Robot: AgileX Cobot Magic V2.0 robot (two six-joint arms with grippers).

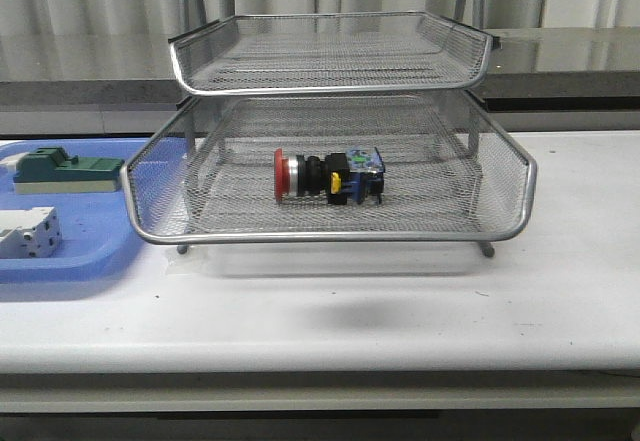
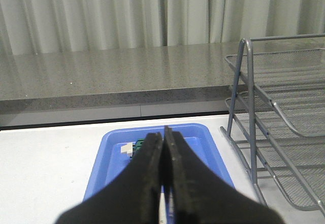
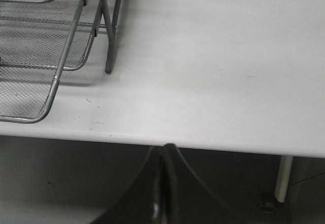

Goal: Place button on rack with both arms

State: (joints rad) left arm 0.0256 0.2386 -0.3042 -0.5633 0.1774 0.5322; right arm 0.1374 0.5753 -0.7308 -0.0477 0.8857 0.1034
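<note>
The button [image 1: 328, 176], with its red cap, silver collar and black body with blue and yellow bits, lies on its side on the lower tier of the silver wire-mesh rack [image 1: 330, 233]. No arm shows in the front view. My left gripper [image 2: 163, 135] is shut with nothing between its fingers and hangs over the blue tray, the rack [image 2: 277, 122] off to one side. My right gripper [image 3: 163, 150] is shut and empty too, hanging off the table's near edge with a corner of the rack [image 3: 48, 56] in sight.
A flat blue tray [image 1: 75, 256] at the left of the table holds a green block [image 1: 62, 169] and a white-grey block [image 1: 28, 233]. The tray [image 2: 114, 153] shows under the left fingers. A table leg [image 3: 283, 178] stands below the near edge.
</note>
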